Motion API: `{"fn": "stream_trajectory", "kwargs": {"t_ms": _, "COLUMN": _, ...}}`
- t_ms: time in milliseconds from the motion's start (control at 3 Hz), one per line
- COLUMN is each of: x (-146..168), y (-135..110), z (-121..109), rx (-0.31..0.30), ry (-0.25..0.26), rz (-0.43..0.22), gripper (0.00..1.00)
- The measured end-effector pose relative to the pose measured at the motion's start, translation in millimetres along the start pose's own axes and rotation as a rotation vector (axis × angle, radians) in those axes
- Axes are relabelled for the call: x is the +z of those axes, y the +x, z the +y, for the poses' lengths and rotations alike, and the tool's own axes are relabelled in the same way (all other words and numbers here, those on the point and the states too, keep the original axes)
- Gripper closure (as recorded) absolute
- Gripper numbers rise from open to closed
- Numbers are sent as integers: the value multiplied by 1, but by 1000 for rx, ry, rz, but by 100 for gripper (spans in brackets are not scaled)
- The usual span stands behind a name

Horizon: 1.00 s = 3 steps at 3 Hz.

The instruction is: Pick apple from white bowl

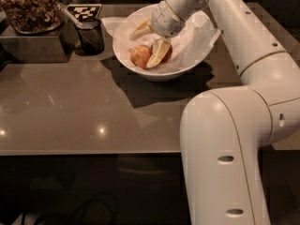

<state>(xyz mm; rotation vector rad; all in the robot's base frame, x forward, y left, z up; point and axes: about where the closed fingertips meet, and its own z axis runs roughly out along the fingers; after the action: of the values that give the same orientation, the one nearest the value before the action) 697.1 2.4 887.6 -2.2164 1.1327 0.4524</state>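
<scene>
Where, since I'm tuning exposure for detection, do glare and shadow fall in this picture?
Camera view: small glare spots dot the table near its front edge; the white bowl casts a dark shadow toward the camera; the gripper, open inside the bowl beside the apple, is evenly lit.

The gripper [149, 42] hangs inside the white bowl [154, 75] with its fingers spread wide, the apple [139, 55] just beside one finger, the bowl's walls and crumpled paper [197, 36] close around, a dark cup [90, 35] near the bowl, and lots of bare table [93, 111] in front
</scene>
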Motion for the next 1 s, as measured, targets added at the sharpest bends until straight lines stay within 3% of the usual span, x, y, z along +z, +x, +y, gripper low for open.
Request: {"fn": "stream_trajectory", "kwargs": {"t_ms": 1000, "x": 17, "y": 13, "z": -5, "rx": -18, "ry": -18, "rz": 0, "gripper": 33}}
